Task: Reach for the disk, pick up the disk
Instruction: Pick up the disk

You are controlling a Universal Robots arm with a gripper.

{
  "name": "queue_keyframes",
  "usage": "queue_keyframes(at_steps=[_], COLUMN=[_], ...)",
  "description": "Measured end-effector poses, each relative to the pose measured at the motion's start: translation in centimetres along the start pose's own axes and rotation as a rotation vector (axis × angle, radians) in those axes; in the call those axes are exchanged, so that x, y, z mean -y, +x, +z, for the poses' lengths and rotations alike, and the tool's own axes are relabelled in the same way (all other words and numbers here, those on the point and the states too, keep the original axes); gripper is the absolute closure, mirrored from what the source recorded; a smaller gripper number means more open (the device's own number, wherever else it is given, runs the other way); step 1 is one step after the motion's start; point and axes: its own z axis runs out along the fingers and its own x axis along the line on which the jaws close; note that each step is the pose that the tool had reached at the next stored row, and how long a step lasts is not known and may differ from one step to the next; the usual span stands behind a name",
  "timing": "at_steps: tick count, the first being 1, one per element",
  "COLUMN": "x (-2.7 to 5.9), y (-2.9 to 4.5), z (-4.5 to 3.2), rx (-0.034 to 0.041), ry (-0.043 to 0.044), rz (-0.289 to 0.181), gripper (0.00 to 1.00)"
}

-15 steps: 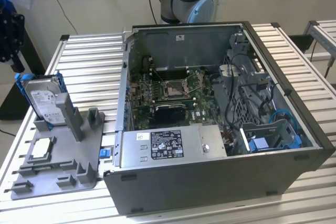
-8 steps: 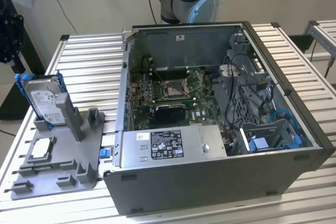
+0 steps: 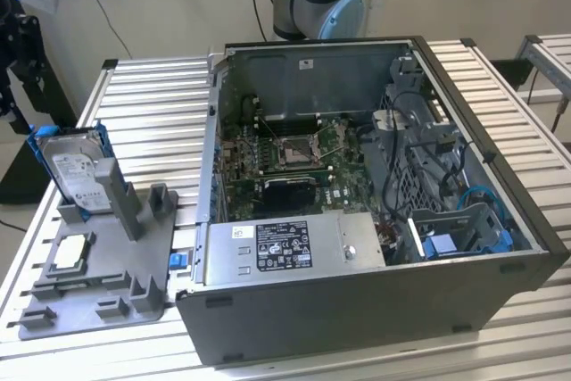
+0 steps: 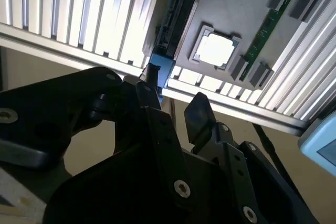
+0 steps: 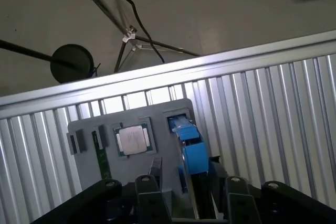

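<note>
The disk (image 3: 76, 171) stands upright in its holder (image 3: 107, 265), at nine o'clock of the case (image 3: 357, 310), edge facing the gripper's (image 5: 191, 182) wide-spread fingers (image 5: 148, 184).

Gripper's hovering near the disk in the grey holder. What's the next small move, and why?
Probably ease the open gripper closer to the disk before closing. The disk stands on edge in the grey holder, and in the first wrist view its blue frame lines up roughly between the two fingers, but they seem not yet alongside its faces, so closing now would likely miss.
</note>
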Motion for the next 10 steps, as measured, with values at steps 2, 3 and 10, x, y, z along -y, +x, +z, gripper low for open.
queue_keyframes(at_steps=[2, 3, 10], x=[0.00, 0.01, 0.00], y=[0.00, -0.01, -0.06], z=[0.00, 0.05, 0.36], rx=[-0.0002, 0.0001, 0.0001], ry=[0.0000, 0.0003, 0.0003], rz=[0.000, 0.000, 0.000], gripper=[1.00, 1.00, 0.00])
